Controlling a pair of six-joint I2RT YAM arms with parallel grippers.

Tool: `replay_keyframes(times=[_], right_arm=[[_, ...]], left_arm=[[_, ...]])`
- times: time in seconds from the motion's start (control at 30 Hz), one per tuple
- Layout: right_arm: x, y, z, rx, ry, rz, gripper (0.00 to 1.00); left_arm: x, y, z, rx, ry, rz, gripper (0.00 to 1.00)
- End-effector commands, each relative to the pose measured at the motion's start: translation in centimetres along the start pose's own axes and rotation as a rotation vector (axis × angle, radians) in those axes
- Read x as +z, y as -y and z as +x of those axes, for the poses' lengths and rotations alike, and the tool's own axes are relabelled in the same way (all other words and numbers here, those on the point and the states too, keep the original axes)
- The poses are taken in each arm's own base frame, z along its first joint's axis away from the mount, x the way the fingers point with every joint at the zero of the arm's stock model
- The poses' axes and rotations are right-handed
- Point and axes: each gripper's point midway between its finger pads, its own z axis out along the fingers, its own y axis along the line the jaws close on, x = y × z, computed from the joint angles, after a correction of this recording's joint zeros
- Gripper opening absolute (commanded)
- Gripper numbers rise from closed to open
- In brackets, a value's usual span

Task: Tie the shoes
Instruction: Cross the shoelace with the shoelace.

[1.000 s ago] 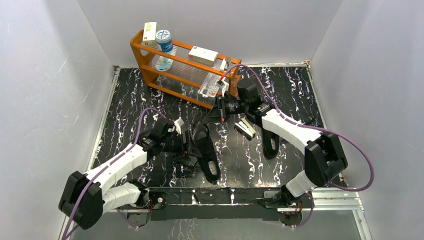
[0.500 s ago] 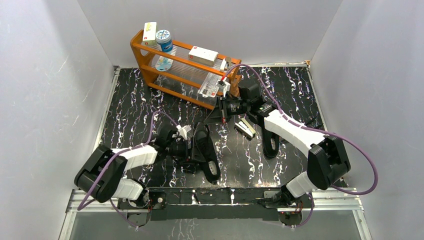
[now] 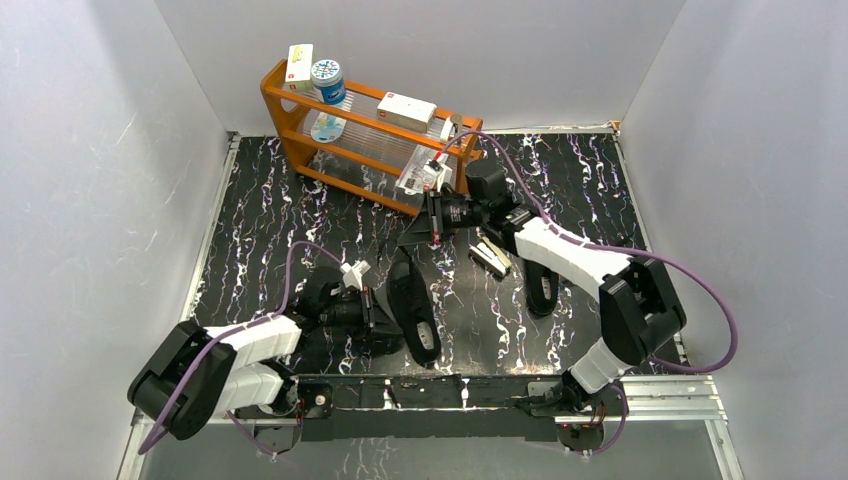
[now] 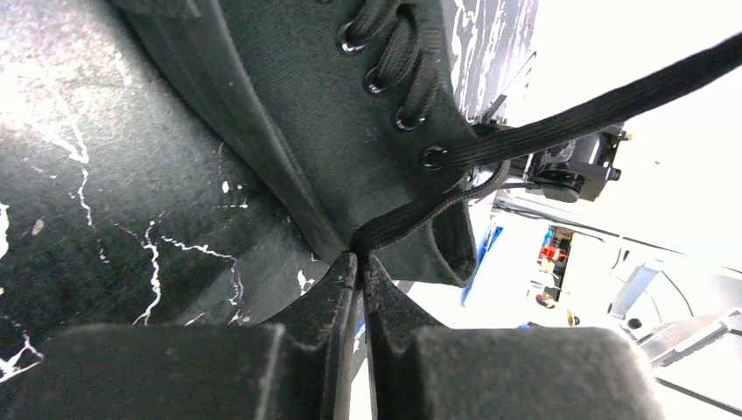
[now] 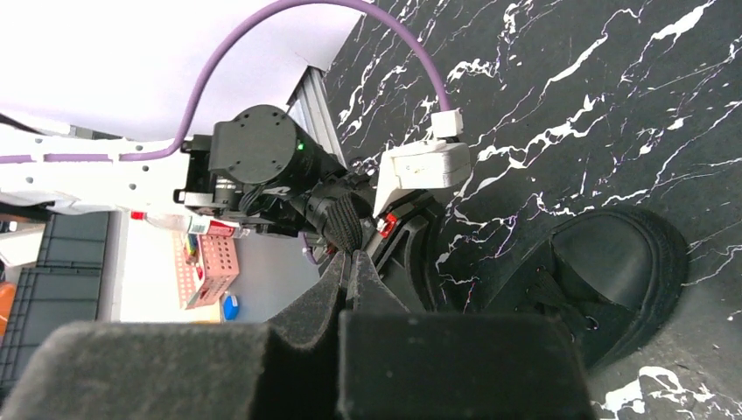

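One black shoe [image 3: 415, 310] lies in the middle of the marble table, heel toward the arm bases. It fills the left wrist view [image 4: 332, 114], and its toe shows in the right wrist view [image 5: 604, 262]. My left gripper [image 3: 380, 322] [image 4: 359, 255] sits low beside the shoe's left side, shut on a short lace end [image 4: 411, 214] coming from the top eyelets. A second lace [image 4: 595, 109] runs taut up and away. My right gripper [image 3: 412, 232] [image 5: 350, 255] hovers past the shoe's toe end with its fingers pressed together on that lace. The other shoe [image 3: 540, 285] lies under the right arm.
An orange rack [image 3: 300, 140] with boxes and a tin stands at the back left. A small white-and-black striped box [image 3: 490, 256] lies between the two shoes. White walls enclose the table on three sides.
My left gripper has closed on the lace end, and that arm has dropped lower toward the near edge. The right gripper has shifted slightly left and back, keeping its lace taut.
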Motion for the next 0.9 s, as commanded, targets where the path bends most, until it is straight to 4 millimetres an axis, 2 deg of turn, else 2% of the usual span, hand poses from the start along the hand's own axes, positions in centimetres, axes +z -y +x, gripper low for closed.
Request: replay_keyframes(times=[0.0, 0.17, 0.23, 0.33, 0.4, 0.6, 0.7, 0.87], right_arm=[[1.6, -1.3, -2.2, 0.013, 0.077, -0.005, 0.0], [3.7, 0.3, -1.3, 0.235, 0.108, 0.114, 0.0], [4.4, 0.4, -1.3, 0.296, 0.133, 0.153, 0.0], [5.4, 0.1, -1.2, 0.418, 0.171, 0.177, 0.0], [6.1, -0.1, -1.3, 0.521, 0.195, 0.183, 0.0], [7.6, -0.5, -1.9, 0.631, 0.251, 0.223, 0.0], [6.7, -0.2, -1.9, 0.646, 0.279, 0.274, 0.0], [4.9, -0.1, -1.4, 0.641, 0.316, 0.32, 0.0]], left_arm=[[-0.4, 3.0, -0.9, 0.05, 0.001, 0.065, 0.01], [-1.5, 6.0, -2.8, 0.13, 0.052, 0.065, 0.0], [-2.0, 7.4, -3.8, 0.164, 0.088, 0.081, 0.0], [-2.2, 8.4, -4.5, 0.202, 0.116, 0.091, 0.0], [-2.1, 8.3, -4.8, 0.218, 0.122, 0.081, 0.0], [-1.9, 7.9, -4.8, 0.265, 0.109, 0.065, 0.0], [-1.8, 6.7, -4.6, 0.255, 0.103, 0.028, 0.0], [-1.8, 6.0, -4.5, 0.252, 0.115, 0.008, 0.0]])
